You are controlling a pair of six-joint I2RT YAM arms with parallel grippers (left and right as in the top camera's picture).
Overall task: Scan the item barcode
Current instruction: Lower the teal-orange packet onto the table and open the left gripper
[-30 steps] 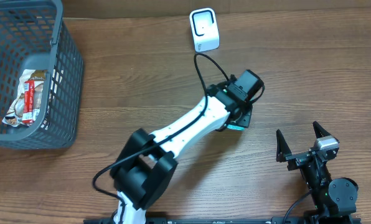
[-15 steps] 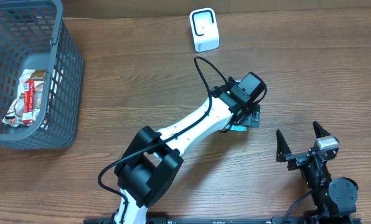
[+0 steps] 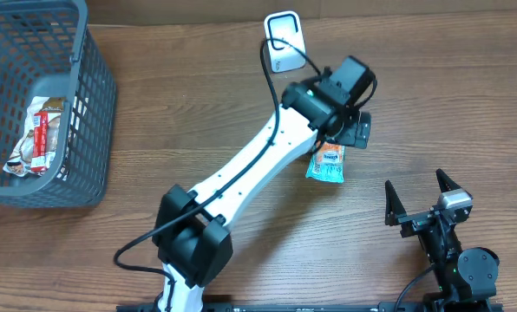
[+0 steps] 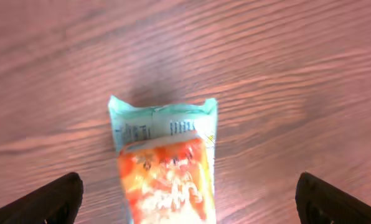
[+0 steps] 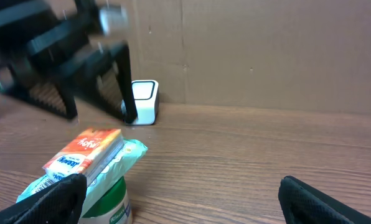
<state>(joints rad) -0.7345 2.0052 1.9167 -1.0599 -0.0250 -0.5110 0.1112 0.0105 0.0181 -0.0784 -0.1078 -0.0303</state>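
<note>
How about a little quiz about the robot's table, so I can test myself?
1. True or false: the orange snack packet lies on the table, outside the grey basket.
2. The left gripper is: A) shut on the packet, B) open above the packet, C) inside the basket.
3. What colour is the scanner at the table's far edge?
Key: 1 false; 2 B; 3 white.
</note>
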